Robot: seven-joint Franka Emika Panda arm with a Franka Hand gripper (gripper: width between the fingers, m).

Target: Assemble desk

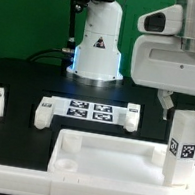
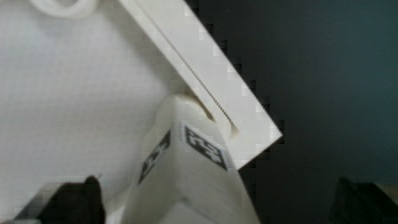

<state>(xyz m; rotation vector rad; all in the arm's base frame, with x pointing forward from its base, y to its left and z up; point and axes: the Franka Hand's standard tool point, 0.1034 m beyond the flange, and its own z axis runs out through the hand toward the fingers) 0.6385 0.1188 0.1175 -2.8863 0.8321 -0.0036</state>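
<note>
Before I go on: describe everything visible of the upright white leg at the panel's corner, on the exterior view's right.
The tall square white plastic leg stands upright, plain apart from black-and-white tags on two of its faces; the wrist view shows tags too. Its lower end meets a corner of the large flat white rimmed panel; how deep it sits cannot be told. The open pincer straddles it, fingers clear of it.

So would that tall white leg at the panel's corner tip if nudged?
Probably easily: the leg stands tall on a narrow base, unless it's seated in a corner hole of the panel. It looks like rigid plastic, likely light, and its square sides shouldn't roll.
</note>
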